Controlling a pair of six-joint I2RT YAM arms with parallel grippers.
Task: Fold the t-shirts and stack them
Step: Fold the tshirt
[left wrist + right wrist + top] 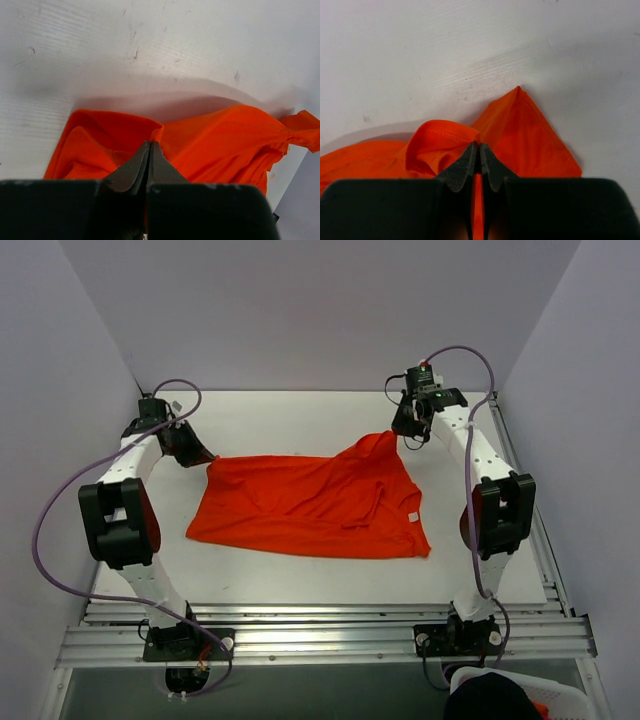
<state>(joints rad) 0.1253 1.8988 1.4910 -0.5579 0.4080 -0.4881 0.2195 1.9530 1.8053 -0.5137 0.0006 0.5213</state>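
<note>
The bright orange-red t-shirt (310,502) lies spread and wrinkled across the middle of the white table. My left gripper (203,457) is at the shirt's far left corner, shut on a fold of its cloth (157,134). My right gripper (404,432) is at the shirt's far right corner, shut on a pinch of cloth beside a hemmed edge (440,137); cloth shows between its jaws. That corner is lifted into a peak (380,440). A small white tag (412,516) shows near the shirt's right edge.
White walls stand close on the left, the back and the right. The table's front edge is an aluminium rail (320,630) holding both arm bases. A white basket with dark cloth (505,698) sits below the rail at bottom right.
</note>
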